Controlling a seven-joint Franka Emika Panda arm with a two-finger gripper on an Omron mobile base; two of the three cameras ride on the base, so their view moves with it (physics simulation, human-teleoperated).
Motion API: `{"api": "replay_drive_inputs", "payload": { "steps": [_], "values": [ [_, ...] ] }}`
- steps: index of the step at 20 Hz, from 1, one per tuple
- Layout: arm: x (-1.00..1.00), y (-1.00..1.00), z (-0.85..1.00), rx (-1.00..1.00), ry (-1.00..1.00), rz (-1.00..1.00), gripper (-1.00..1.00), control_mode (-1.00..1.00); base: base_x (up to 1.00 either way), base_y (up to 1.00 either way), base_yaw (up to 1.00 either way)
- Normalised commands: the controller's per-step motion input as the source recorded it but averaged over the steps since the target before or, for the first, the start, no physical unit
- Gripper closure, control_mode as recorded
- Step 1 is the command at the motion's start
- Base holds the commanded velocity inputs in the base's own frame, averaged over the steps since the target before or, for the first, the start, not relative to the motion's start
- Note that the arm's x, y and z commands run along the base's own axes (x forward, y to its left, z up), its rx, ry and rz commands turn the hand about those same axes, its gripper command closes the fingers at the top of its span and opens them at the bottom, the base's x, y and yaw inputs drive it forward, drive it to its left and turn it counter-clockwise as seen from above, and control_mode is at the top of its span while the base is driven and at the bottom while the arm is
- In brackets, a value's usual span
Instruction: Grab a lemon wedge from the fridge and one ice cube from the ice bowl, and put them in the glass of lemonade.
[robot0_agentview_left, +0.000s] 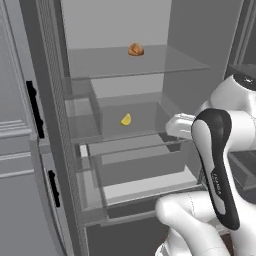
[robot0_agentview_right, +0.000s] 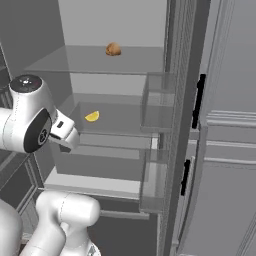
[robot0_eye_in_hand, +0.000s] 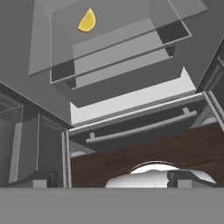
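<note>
Lemon wedge (robot0_agentview_left: 126, 119) — judged very light, soft-fleshed with a firmer rind, likely slick on the cut faces. Small enough that a hard pinch could squash it or squirt it sideways. Best hold, as I judge it: across the two flat cut faces, near the thick middle, fingers coming in from above or the front, with a gentle close.

Looks: a tiny bright yellow crescent, curved back and pointed tip, no shading or detail to tell peel from pulp. It lies alone on a clear shelf (robot0_agentview_left: 125, 132) inside the open fridge (robot0_agentview_left: 150, 30), roughly mid-height, toward the back. One shelf above the wedge sits a small brown-orange lump (robot0_agentview_left: 136, 49), food of some kind; cannot tell what.

Gripper (robot0_eye_in_hand: 113, 179) — released, jaws spread wide, nothing between them. In the hand view its dark fingertips (robot0_eye_in_hand: 41, 179) stand far apart at the bottom, aimed down into the fridge from above the level of the wedge's shelf and well apart from the wedge. Between them and the wedge lie pale drawers and a bar handle (robot0_eye_in_hand: 140, 128).

Wedge not yet taken.
</note>
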Motion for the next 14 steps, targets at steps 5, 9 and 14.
{"api": "replay_drive_inputs", "payload": {
  "steps": [5, 9, 14],
  "values": [
    [0.00, 0.00, 0.00, 0.00, 0.00, 0.00, -1.00, 1.00, 0.64, 0.00, 0.00],
    [0.00, 0.00, 0.00, 0.00, 0.00, 0.00, -1.00, 1.00, 0.53, 0.00, 0.00],
    [0.00, 0.00, 0.00, 0.00, 0.00, 0.00, -1.00, 1.00, 0.41, 0.00, 0.00]
  ]
}}
